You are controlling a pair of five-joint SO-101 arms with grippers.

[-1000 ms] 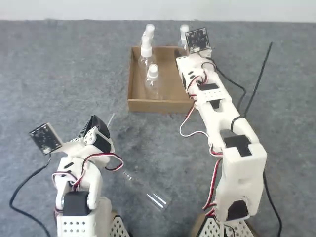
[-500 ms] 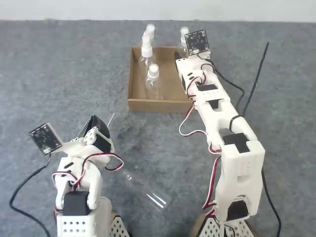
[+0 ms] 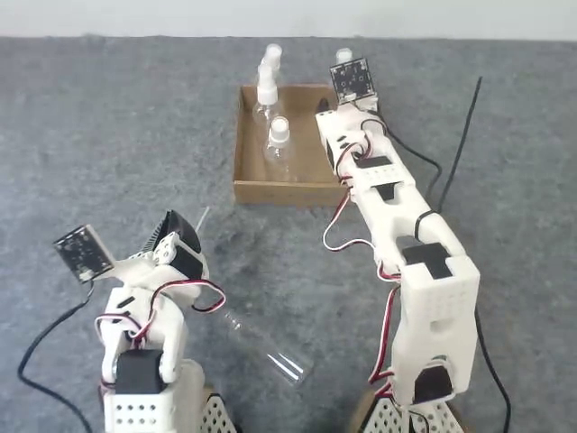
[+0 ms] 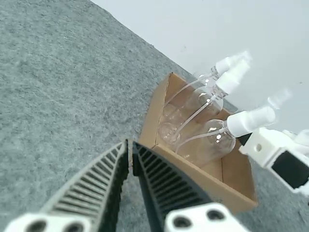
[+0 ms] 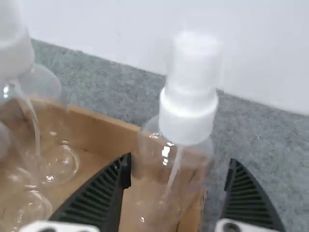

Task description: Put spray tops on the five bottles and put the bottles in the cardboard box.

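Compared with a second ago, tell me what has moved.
The right gripper, with a capped bottle at it, swung a little to its left, toward the right wall of the cardboard box. The right gripper opened and let go of the bottle. The left gripper stayed shut and still. The lying bottle and the other three bottles in the box did not move.

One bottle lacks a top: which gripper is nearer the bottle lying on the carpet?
Left. The left gripper sits beside the lying bottle; the right gripper is far off at the cardboard box.
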